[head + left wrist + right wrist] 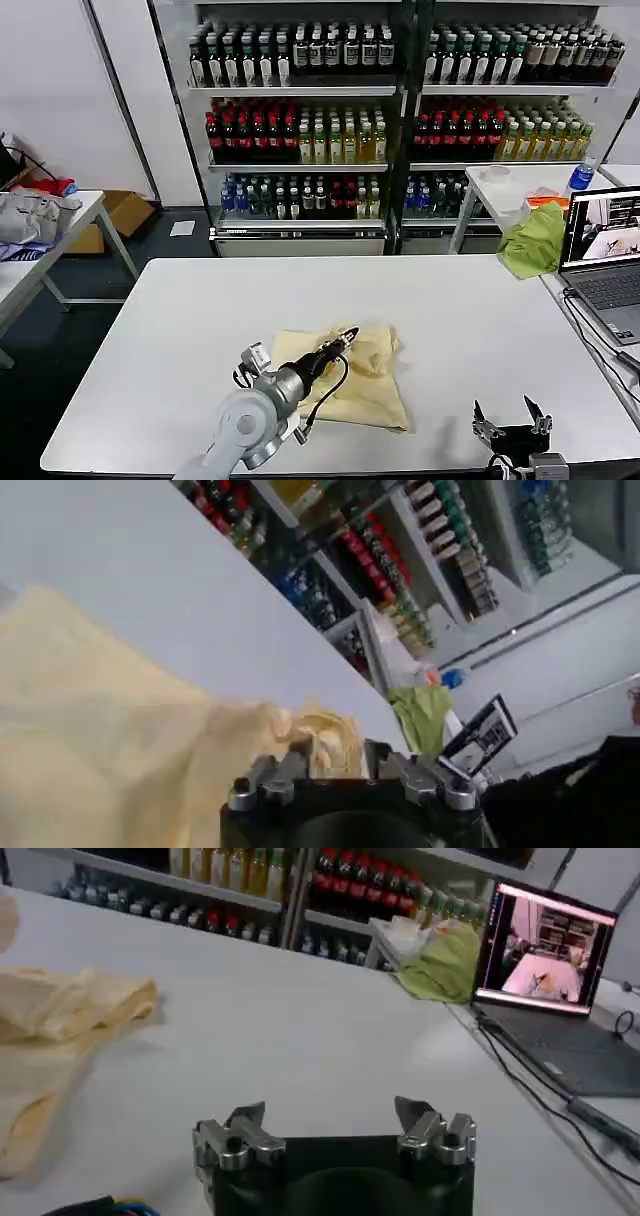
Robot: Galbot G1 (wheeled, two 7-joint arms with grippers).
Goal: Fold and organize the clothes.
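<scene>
Left arm: your left arm is reaching forward from the near edge of the white table (pixel 180 330), and it is crossing over the near-left part of the shirt.
Left gripper: your left gripper (pixel 345 341) is hovering over the upper middle of the T-shirt (pixel 350 385). Its fingers are standing open above the cream fabric, so it is not gripping the shirt. In the left wrist view the pale cloth (pixel 110 730) is bunching up beyond the fingers (pixel 290 765).
Right gripper: your right gripper (pixel 512 418) is waiting low at the near-right edge of the table, well apart from the shirt. Its two fingers (pixel 245 1120) are standing wide apart and they are holding nothing.
T-shirt: the pale cream-yellow shirt is lying crumpled in the near middle of the table, not flat, with folds running from the far side to its near-right corner. In the right wrist view its edge (pixel 70 1008) is resting on the table surface.
Laptop: you are seeing an open laptop (pixel 605 265) at the right edge of the table, with its screen lit.
Green cloth: a lime-green cloth (pixel 533 240) is lying beside the laptop, at the far-right corner.
Background: shelves of bottles (pixel 400 110) are standing behind the table.
</scene>
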